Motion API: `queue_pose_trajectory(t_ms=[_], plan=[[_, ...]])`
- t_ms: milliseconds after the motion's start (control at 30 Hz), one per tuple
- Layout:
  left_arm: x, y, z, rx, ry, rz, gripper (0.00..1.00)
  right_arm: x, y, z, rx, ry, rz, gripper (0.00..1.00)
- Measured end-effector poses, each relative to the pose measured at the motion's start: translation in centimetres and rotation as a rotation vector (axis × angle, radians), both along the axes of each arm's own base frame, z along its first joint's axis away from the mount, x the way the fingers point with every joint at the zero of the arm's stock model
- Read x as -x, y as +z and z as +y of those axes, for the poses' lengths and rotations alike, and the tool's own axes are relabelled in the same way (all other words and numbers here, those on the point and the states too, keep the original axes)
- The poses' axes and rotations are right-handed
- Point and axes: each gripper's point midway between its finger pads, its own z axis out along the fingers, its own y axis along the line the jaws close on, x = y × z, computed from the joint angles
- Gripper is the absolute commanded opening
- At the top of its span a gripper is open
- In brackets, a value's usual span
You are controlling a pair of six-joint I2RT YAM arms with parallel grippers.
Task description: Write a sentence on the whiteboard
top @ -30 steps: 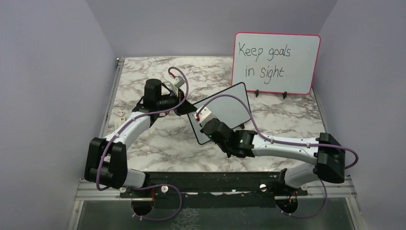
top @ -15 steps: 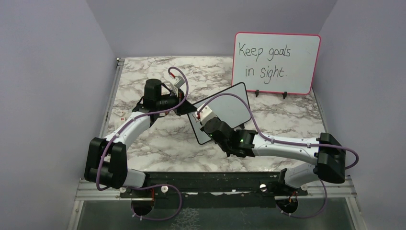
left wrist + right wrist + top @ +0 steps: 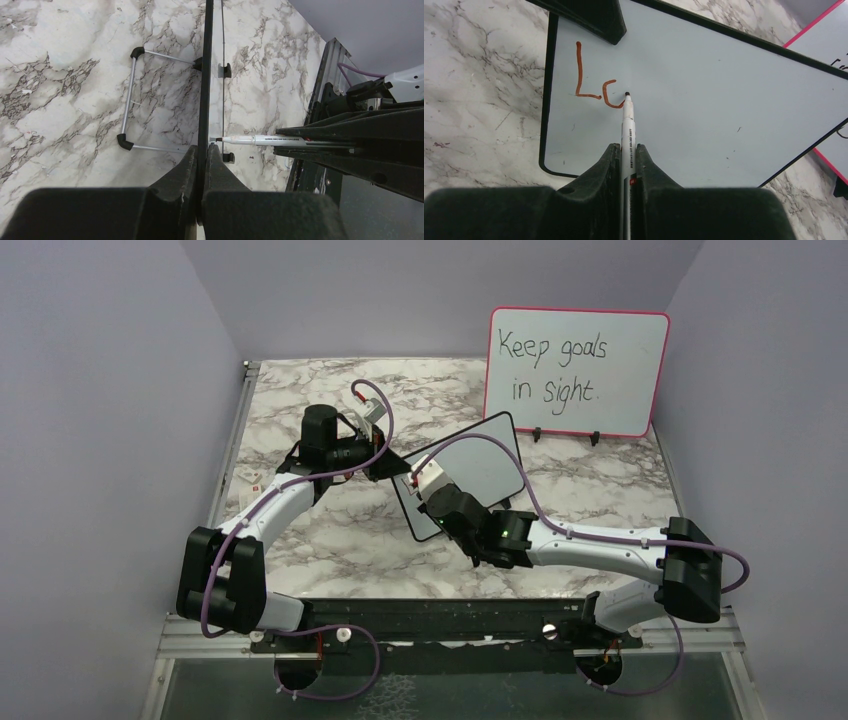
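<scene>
— What moved?
— Hardly anything: my right gripper (image 3: 627,150), clamped on the marker (image 3: 628,122), had edged slightly along.
— The board?
— The whiteboard (image 3: 490,455) stood tilted mid-table. I judged it light, stiff and slippery, so my left gripper (image 3: 201,161) pinched its left frame edge. The sentence (image 3: 579,70) was barely begun.

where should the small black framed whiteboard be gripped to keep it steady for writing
Pinch its thin black frame edge-on, from the left arm's side. The whiteboard is a flat thin panel, so jaws only fit across its rim, as the left gripper does now, leaving the face free for the marker.
</scene>
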Motion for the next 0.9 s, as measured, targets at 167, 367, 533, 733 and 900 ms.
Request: queue_pose_trajectory(t_ms=[167, 367, 533, 733, 900], plan=[[0.0, 0.0, 0.0, 0.0, 0.0, 0.0, 0.0, -0.1, 0.2, 0.2, -0.008, 0.002, -0.007, 0.01], [0.0, 0.0, 0.0, -0.001, 0.0, 0.001, 0.0, -0.2, 0.4, 0.3, -0.019, 0.003, -0.012, 0.0], [0.0, 0.0, 0.0, -0.002, 0.0, 0.0, 0.0, -0.2, 0.5, 0.4, -0.022, 0.007, -0.011, 0.0], [0.0, 0.0, 0.0, -0.003, -0.001, 0.0, 0.0, -0.1, 0.7, 0.6, -0.032, 0.026, -0.007, 0.01], [0.0, 0.0, 0.0, -0.004, -0.001, 0.0, 0.0, 0.1, 0.7, 1.1, -0.042, 0.049, -0.002, 0.0]])
